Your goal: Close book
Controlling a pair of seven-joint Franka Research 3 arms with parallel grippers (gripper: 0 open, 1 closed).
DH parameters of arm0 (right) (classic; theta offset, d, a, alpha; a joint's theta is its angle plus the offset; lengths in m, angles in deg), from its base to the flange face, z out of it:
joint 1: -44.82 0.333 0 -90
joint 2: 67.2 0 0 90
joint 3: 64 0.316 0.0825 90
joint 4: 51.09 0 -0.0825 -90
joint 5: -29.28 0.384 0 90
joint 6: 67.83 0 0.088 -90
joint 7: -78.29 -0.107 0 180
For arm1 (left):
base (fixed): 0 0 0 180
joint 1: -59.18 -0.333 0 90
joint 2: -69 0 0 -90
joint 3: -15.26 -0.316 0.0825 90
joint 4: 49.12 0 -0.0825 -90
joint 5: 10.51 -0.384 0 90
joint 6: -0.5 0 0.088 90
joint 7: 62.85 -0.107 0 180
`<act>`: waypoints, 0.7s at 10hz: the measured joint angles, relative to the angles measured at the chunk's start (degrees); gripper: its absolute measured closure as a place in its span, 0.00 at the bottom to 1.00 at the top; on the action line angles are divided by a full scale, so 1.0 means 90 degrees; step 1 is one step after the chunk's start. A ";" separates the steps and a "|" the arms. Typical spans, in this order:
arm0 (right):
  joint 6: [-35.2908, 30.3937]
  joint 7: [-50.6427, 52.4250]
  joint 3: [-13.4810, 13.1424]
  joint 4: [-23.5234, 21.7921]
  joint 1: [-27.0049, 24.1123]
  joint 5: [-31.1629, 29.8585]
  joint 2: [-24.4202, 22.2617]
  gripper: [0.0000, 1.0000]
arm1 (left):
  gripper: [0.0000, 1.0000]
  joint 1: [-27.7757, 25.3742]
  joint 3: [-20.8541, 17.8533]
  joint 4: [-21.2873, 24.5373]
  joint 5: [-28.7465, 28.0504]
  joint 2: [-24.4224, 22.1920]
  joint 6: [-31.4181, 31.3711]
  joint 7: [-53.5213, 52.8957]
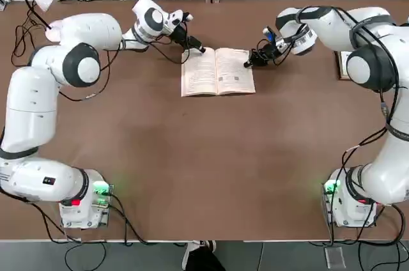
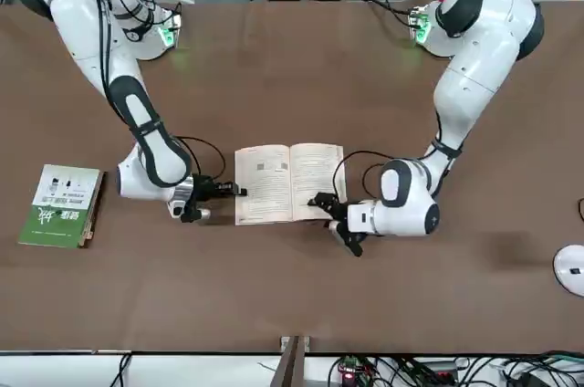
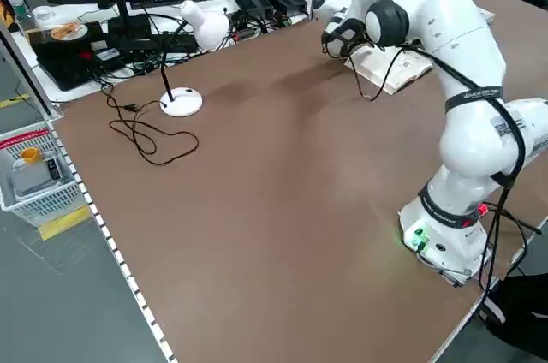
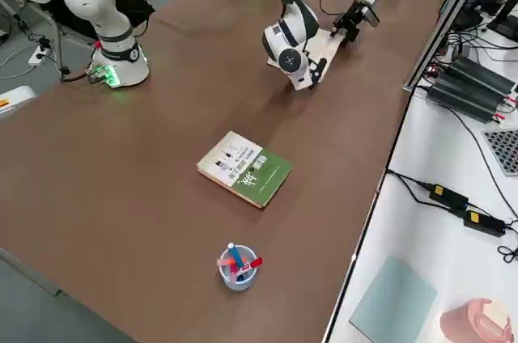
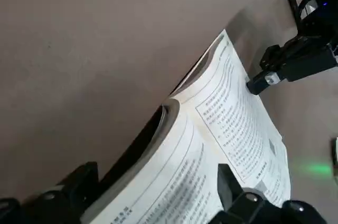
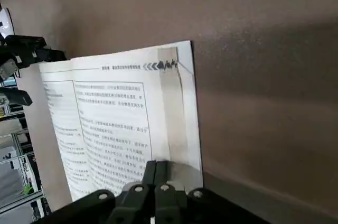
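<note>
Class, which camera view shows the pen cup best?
The right side view does: the cup stands uncovered on the table, its pens visible from above. The top, front, left side and both wrist views do not show it at all.

top and front views share both arms' tabletop.

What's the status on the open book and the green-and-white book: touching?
Apart. Front view: bare tabletop separates the open book from the green-and-white book. The right pincer is at the open book's edge facing that gap, the left pincer at the opposite edge.
</note>
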 joint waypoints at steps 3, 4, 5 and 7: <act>0.0000 0.0000 0.0000 0.0000 0.0000 0.0000 0.0000 0.99 | 0.00 -0.0041 0.0000 -0.0011 0.0000 0.0000 0.0170 0.0269; -0.0001 0.0000 0.0000 0.0000 0.0000 0.0000 0.0000 0.99 | 0.00 -0.0051 -0.0001 -0.0015 0.0000 0.0000 0.0258 0.0414; -0.0001 0.0000 0.0000 0.0000 0.0000 0.0000 0.0000 0.99 | 0.00 -0.0067 -0.0001 -0.0021 0.0000 0.0001 0.0364 0.0572; -0.0001 0.0000 0.0000 0.0000 0.0000 0.0002 0.0000 0.99 | 0.00 -0.0100 -0.0001 -0.0042 0.0000 0.0000 0.0552 0.0848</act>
